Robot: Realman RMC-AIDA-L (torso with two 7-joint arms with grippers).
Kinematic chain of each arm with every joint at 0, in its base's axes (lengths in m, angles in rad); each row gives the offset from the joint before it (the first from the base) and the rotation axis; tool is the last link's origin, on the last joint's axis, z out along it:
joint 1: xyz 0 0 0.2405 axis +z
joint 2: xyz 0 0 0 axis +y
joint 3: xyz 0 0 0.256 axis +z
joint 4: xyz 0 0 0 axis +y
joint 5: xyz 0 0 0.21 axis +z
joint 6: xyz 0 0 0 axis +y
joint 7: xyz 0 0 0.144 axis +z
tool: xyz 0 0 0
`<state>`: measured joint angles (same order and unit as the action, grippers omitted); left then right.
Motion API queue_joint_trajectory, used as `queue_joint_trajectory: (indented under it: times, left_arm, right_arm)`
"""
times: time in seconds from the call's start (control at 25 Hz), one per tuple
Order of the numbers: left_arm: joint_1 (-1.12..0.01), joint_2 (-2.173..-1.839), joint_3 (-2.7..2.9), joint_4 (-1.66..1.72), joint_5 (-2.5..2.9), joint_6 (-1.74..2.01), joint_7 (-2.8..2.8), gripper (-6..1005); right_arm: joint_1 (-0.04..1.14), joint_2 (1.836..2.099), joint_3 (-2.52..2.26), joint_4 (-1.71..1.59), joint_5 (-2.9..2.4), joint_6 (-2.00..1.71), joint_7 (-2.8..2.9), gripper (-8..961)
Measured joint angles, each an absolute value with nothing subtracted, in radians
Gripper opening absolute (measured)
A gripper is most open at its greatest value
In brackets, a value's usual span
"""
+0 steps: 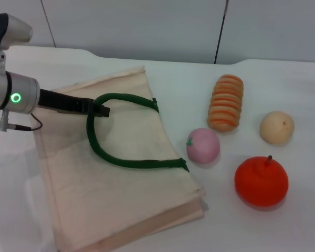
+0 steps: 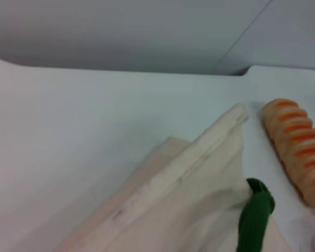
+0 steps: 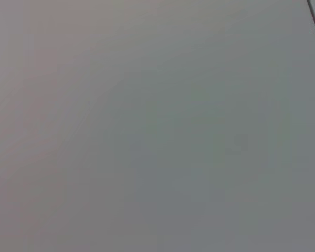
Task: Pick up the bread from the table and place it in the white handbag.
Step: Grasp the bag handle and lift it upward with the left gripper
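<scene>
There's the bread [image 1: 226, 102], the ribbed orange-and-tan loaf, lying on the white tabletop [image 1: 283, 79] on the robot's right side of the scene, untouched. Just below it sits a pink peach-like ball [image 1: 203, 145], off to its right a pale beige ball [image 1: 276, 127], and nearer the front a bright orange fruit with a dark stem [image 1: 261, 181]. All three stand apart from the loaf.

To the loaf's left, the white handbag [image 1: 121, 189] lies flat, cream cloth spread wide, its dark green handle [image 1: 126, 163] looping over the top face. From the left wrist view the loaf shows just past the bag's upper corner, with a bit of green strap close by.

And the left gripper [image 1: 97, 109] reaches in from the left, low over the bag, its dark tip right at the handle's loop. Whether the jaws are parted or pinched on the strap, I cannot tell from here. The right arm is out of sight.
</scene>
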<state>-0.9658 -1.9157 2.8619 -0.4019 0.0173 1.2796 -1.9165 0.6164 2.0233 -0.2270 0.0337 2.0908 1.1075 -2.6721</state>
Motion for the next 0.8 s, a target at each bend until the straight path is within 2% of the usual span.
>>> queue_joint_trajectory:
  times: [0.24,0.52,0.8]
  left_arm:
    - [-0.954,-1.903,2.862,-0.413,-0.081,1.335,-1.864,154]
    - [-0.904,-1.853,2.862,-0.449,-0.285,1.558,-1.735,127]
    - [-0.858,-1.838,2.863,-0.558,-0.429,1.757,-1.690,117]
  right_arm:
    - [0.612,2.023,-0.226,0.034,2.091,1.108,-2.672,892]
    - [0.613,2.023,-0.219,0.034,2.091,1.108,-2.672,892]
    - [0.615,2.022,-0.227,0.033,2.080,1.108,-2.630,893]
